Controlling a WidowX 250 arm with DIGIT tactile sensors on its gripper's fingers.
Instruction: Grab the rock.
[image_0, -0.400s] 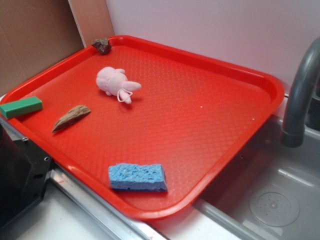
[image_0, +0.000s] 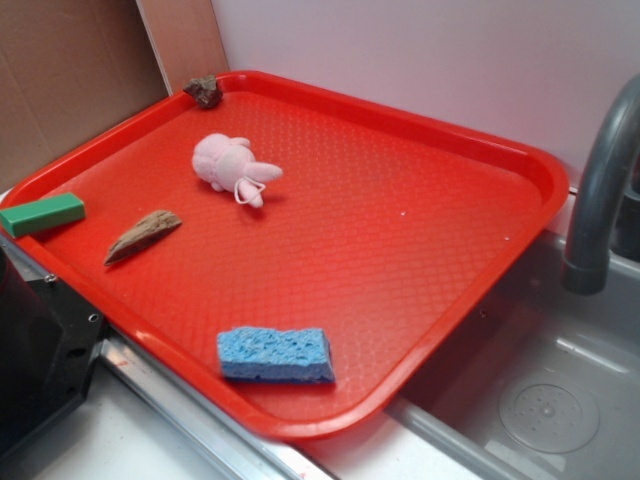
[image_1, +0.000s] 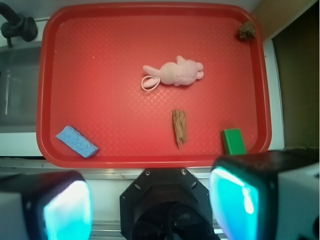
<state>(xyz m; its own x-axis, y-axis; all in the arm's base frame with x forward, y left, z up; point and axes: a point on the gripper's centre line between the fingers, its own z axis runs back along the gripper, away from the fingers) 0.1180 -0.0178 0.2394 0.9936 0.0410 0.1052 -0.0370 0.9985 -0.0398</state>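
The rock (image_0: 205, 92) is a small dark grey-brown rough lump in the far left corner of the red tray (image_0: 430, 140). In the wrist view it (image_1: 246, 30) sits in the tray's top right corner. My gripper (image_1: 150, 210) is open and empty, high above the robot base, well short of the tray's near edge. Its fingers (image_1: 235, 202) show cyan pads wide apart. The gripper is out of the exterior view.
A pink plush toy (image_0: 232, 165), a tan pointed wood piece (image_0: 143, 235), a green block (image_0: 42, 213) and a blue sponge (image_0: 276, 354) lie on the tray. A sink (image_0: 540, 400) with a grey faucet (image_0: 600, 190) is at the right. Cardboard (image_0: 70, 80) stands behind.
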